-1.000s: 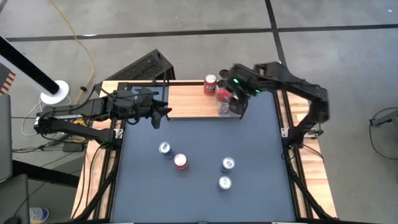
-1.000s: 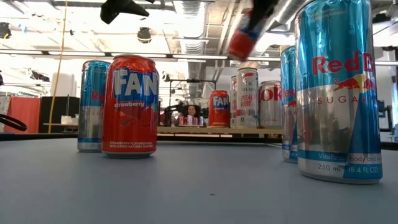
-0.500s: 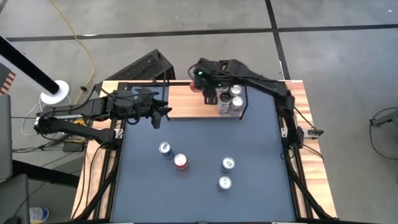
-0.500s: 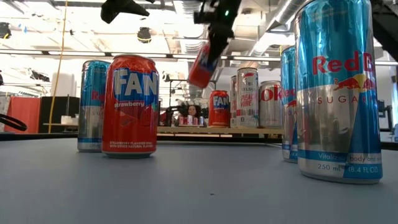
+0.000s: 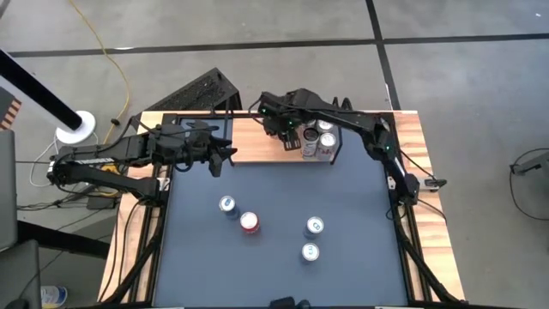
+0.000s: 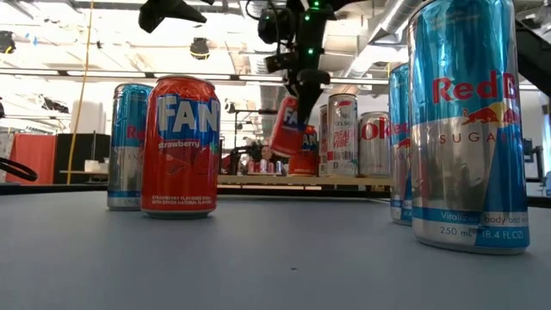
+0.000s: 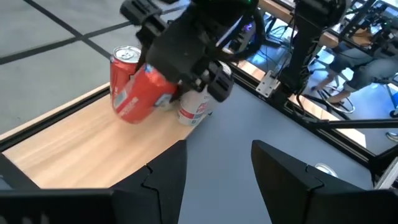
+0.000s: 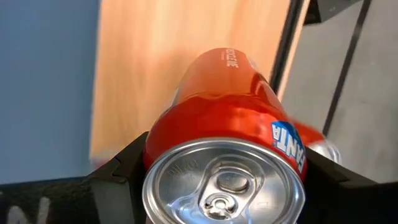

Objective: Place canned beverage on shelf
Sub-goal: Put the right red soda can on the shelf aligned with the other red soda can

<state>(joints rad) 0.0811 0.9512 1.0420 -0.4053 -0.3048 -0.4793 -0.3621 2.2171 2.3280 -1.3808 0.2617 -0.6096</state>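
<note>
left gripper (image 5: 225,158) idle at centre-left, jaws apart, nothing held | right gripper (image 5: 286,130) upper centre, jaws clamped on tilted red can (image 7: 138,91) over shelf (image 5: 257,139) | can to be uprighted, lowered clear of neighbouring cans (image 5: 319,142)

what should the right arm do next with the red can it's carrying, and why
Probably tip the red can upright and lower it onto the shelf. The right gripper holds it tilted above the board, beside the cans already standing there.
</note>
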